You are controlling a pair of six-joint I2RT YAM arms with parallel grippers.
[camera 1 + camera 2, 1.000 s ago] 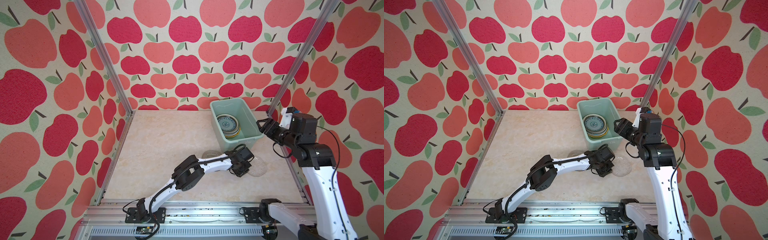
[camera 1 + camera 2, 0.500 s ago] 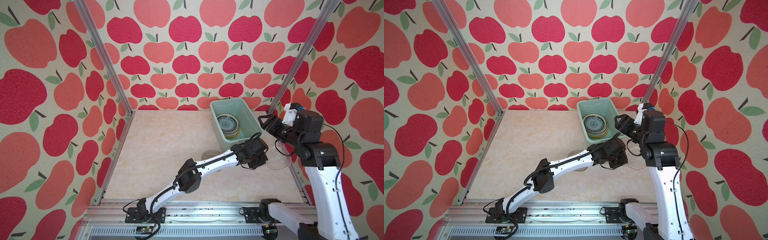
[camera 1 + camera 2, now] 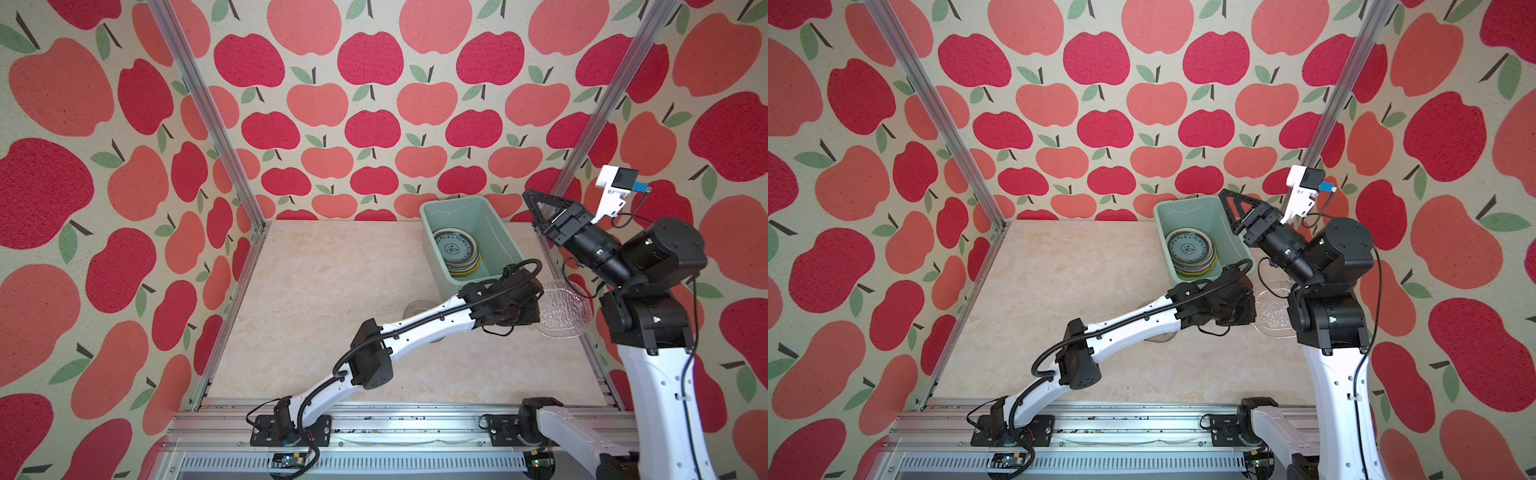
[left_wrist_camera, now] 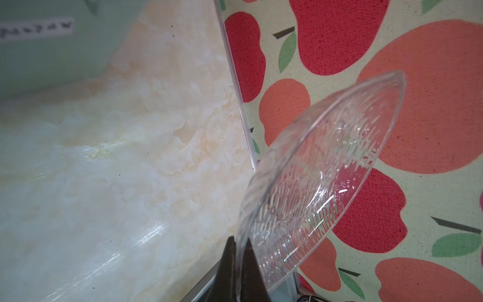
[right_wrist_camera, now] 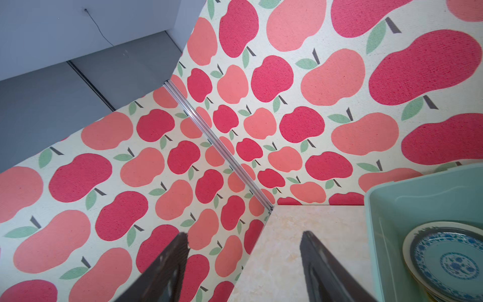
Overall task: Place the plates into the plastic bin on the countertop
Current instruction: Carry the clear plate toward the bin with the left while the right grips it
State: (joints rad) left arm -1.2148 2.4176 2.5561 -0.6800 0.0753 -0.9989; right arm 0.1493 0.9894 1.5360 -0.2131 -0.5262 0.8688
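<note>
The countertop (image 3: 332,291) carries the green bin (image 3: 496,245) at its far right corner. The left claw (image 4: 239,274) is clamped tight on the rim of a clear glass plate (image 4: 326,183), tilted above the countertop just off the bin's near end, by the right rail. The right claw (image 5: 243,234) has its jaws wide apart, empty, raised beside the bin. The plate stack (image 3: 455,251) lies inside the bin, blue-patterned plate uppermost. The second glass plate (image 3: 413,308) lies on the countertop, partly hidden under the left arm.

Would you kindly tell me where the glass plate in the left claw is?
The clear glass plate hangs on the right of both top views, its rim gripped in the left claw, in front of the plastic bin, beside the right arm.
</note>
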